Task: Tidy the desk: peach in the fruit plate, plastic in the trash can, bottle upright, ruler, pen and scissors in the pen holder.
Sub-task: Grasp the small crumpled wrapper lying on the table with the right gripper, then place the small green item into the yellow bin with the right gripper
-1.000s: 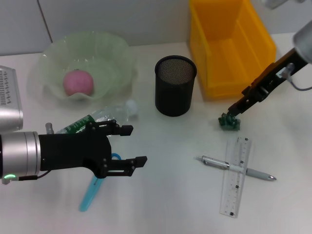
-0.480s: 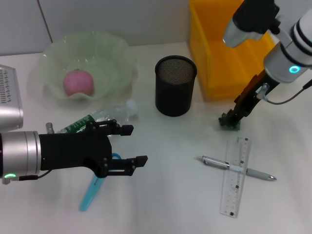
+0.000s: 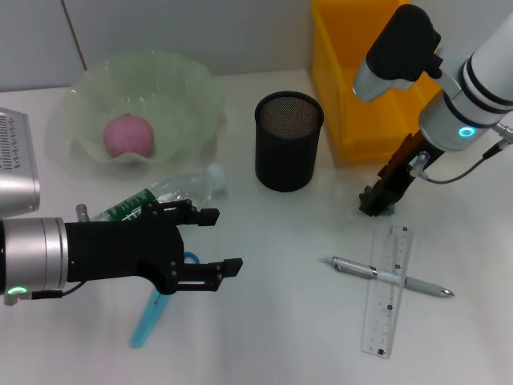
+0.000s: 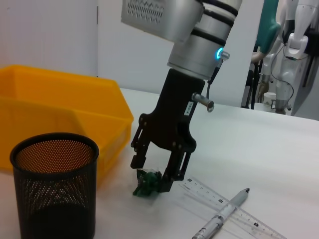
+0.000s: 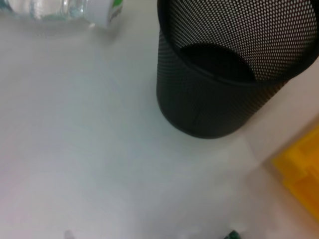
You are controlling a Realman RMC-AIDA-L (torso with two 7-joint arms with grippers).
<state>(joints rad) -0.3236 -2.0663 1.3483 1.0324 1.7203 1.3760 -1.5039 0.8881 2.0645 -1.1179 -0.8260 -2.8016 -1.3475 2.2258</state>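
Right now the right gripper (image 3: 377, 202) is coming down at a slant over the green plastic scrap (image 4: 147, 183), near the right edge of the bench and just in front of the yellow trash can (image 3: 377, 76); its fingers are standing apart, one on each side of the scrap, tips at the bench surface; from the head the scrap is mostly hiding behind those fingers, so only the left wrist view is showing it properly; whether the pads are touching it is hard to tell.

Over towards the front right corner, the clear ruler (image 3: 385, 290) is lying with its long axis running roughly front to back, leaning slightly right at the far end; the pen (image 3: 388, 277) is lying across it, long axis left to right, one end pointing towards the bench's middle.

Meanwhile the left gripper (image 3: 200, 241) is hovering near the front left, fingers spread wide, holding nothing; it is covering most of the blue-handled scissors (image 3: 149, 317), so only a blue loop between the fingers and the part poking out towards the front edge are showing.

The bottle (image 3: 160, 195) is lying on its side, white cap pointing towards the black mesh pen holder (image 3: 288, 141), its base passing behind the left gripper; the peach (image 3: 128, 135) is sitting in the pale green fruit plate (image 3: 192, 88) at the back left.
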